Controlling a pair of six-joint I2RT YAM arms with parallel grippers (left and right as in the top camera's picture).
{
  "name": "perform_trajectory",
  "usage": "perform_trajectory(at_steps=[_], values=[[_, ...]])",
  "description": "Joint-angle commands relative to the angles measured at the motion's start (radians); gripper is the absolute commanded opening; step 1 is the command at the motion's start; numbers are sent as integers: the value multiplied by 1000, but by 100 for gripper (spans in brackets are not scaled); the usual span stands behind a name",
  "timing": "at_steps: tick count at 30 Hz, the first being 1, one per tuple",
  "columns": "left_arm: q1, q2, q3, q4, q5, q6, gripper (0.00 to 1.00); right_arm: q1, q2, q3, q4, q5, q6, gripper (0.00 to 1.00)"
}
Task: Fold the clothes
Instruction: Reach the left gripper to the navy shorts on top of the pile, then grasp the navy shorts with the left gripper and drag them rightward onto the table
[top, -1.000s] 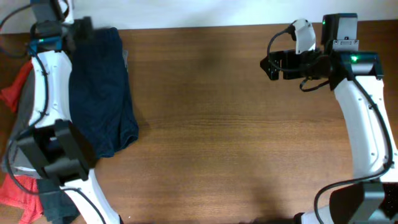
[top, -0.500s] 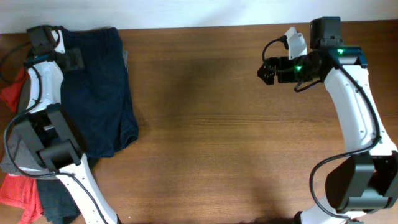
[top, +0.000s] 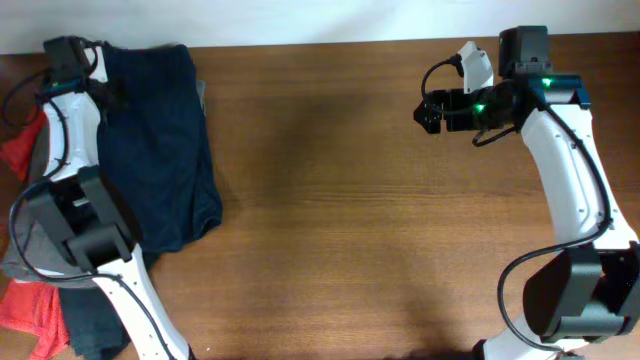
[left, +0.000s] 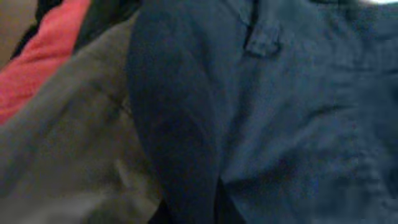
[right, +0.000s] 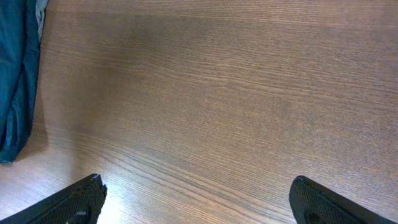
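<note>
1. I see the dark navy shorts lying flat along the left side of the worktop, one end at the far edge and the legs running toward the near side.
2. They rest partly on a grey garment, which shows at their left edge. A red-orange garment lies further left, beside the grey one.
3. My left arm reaches over the far left corner of the shorts, and the left claw sits low over the cloth there.
4. The left wrist camera is pressed very close and blurred. It shows grey and red cloth at the left and navy fabric across the middle and right, a small sewn tab near the top and a dark fold down the middle. This claw is closed on the navy cloth.
5. My right claw hangs over the far right part of the worktop, well apart from the shorts.
6. In the right wrist camera its fingertips stand wide apart with only bare wood between them, so it is spread and holds nothing. The shorts show at that view's left edge.
</note>
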Motion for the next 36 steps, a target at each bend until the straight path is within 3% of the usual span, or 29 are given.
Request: perform_trajectory(at_steps=[1,11,16,21,29,36], values=[[-64,-64,178,-100,26,-10,1,6,1,22,1,8,-11,96],[-374,-229,534,-394,25,6,1,-43,-90,72,-12,4,-7,94],[-540,-338,550,-398,26,6,1,-117,-106,72,-42,-50,-8,94],[-716,-395,549,-400,22,6,1,-245,-106,71,-49,-276,-45,94],[-761,-333,492,-446,36,-1,1,-309,-106,71,-56,-336,-72,94],[-768,-140,465,-432,75,-7,1,-309,-104,71,-56,-327,-79,94]])
